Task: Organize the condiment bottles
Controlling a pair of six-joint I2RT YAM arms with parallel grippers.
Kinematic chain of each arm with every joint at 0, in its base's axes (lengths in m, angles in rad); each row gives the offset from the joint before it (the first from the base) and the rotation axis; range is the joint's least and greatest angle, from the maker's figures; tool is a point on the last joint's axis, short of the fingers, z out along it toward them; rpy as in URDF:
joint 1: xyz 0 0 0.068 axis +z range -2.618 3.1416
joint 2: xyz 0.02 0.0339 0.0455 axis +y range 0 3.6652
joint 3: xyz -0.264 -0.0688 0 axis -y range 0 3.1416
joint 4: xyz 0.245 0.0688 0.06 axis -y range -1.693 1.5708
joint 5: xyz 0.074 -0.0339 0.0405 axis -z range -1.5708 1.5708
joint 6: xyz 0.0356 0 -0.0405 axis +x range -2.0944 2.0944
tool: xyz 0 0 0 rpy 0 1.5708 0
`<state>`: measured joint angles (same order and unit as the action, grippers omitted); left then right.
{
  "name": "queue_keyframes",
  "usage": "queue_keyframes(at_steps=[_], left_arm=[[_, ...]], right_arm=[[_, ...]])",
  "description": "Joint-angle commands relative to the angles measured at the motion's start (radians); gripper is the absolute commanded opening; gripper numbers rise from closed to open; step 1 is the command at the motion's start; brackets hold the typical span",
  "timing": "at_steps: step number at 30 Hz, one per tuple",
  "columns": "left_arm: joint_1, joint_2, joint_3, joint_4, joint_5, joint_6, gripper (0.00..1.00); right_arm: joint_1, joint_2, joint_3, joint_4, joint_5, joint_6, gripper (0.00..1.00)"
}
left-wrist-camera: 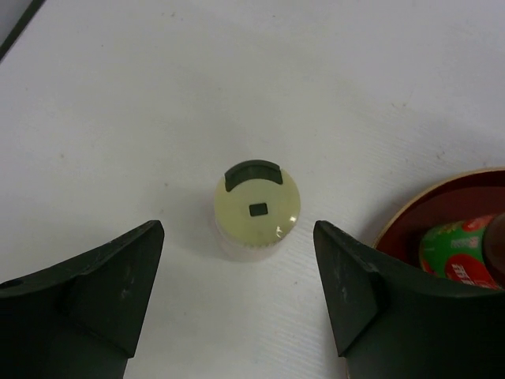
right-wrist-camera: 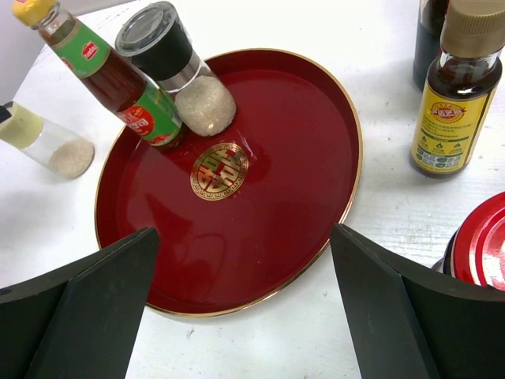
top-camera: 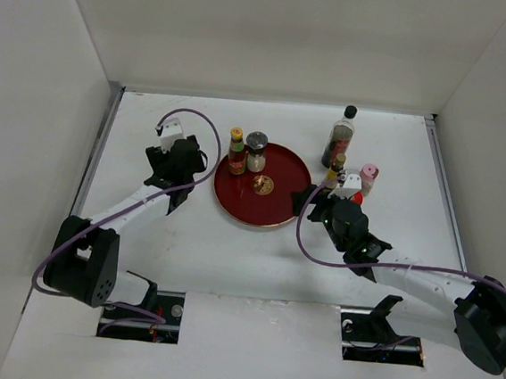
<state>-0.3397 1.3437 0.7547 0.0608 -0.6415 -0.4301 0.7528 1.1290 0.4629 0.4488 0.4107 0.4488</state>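
Condiment bottles [top-camera: 256, 151]: two of seven sitting in red tray [right-wrist-camera: 260, 237]: yellow-capped red sauce bottle [right-wrist-camera: 118, 83], grey-capped shaker [right-wrist-camera: 177, 67]. Five waiting on surface [left-wrist-camera: 355, 79]. Left tool [left-wrist-camera: 237, 229] hanging wide astride cream-capped jar [left-wrist-camera: 256, 209], not touching. Right tool [right-wrist-camera: 243, 233] gaping wide over tray, empty. Red-lidded jar [right-wrist-camera: 481, 241] getting cut off at frame edge; pink-capped bottle [top-camera: 369, 176] showing too small for detail.

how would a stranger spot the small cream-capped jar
Find the round red tray mid-table. Just outside its left rim, on the white table, stands a small clear jar with a pale cream cap. Unlike it, the neighbouring yellow-capped sauce bottle and grey-capped shaker stand on the tray.
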Motion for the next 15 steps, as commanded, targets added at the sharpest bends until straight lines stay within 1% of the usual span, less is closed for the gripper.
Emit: queue_keyframes(at_steps=[1,7,9,10,12,13,15], left_arm=[[0.032,0.044,0.054,0.082,0.025,0.008,0.74],[0.044,0.124,0.089,0.123,0.042,0.010,0.73],[0.046,0.143,0.106,0.129,0.060,0.011,0.68],[0.046,0.146,0.110,0.129,0.062,0.013,0.63],[0.040,0.134,0.101,0.134,0.052,0.013,0.47],[0.037,0.126,0.100,0.131,0.046,0.016,0.41],[0.029,0.104,0.086,0.120,0.033,0.027,0.33]], right_arm=[[0.004,-0.003,0.033,0.044,-0.006,-0.001,0.96],[0.006,0.003,0.034,0.045,-0.010,-0.001,0.96],[0.006,0.014,0.034,0.045,-0.010,0.001,0.96],[0.006,0.015,0.036,0.044,-0.010,-0.001,0.96],[0.006,0.012,0.036,0.044,-0.010,-0.001,0.96],[0.006,0.011,0.034,0.048,-0.010,-0.001,0.96],[0.006,0.015,0.033,0.048,-0.010,0.001,0.96]])
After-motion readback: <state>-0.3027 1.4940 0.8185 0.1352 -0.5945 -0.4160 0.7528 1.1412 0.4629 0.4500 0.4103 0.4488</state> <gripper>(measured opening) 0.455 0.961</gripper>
